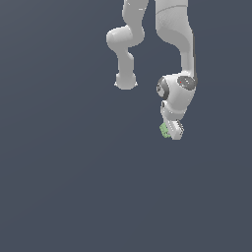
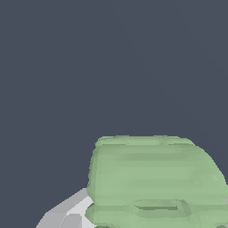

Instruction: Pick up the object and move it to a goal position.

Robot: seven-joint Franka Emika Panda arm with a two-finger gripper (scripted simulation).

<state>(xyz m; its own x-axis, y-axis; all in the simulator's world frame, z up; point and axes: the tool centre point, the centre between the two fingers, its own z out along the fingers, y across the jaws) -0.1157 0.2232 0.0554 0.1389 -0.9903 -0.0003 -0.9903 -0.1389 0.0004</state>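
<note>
The gripper [image 1: 170, 132] hangs at the end of the white arm [image 1: 177, 39], its fingers closed on the pale green block [image 1: 164, 130] — the block sits between them, poking out toward the exterior view's left. In the wrist view the block [image 2: 156, 178] looms large just beyond a grey finger [image 2: 67, 213]. Plain dark grey ground lies all around the gripper — open on every side

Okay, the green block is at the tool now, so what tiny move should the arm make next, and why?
Probably keep the tool shut and begin carrying the green block toward the goal. In the exterior view the block sits at the tool's tip, and it fills the wrist view close up, so it looks gripped. No goal marker is visible, so the direction is unclear.
</note>
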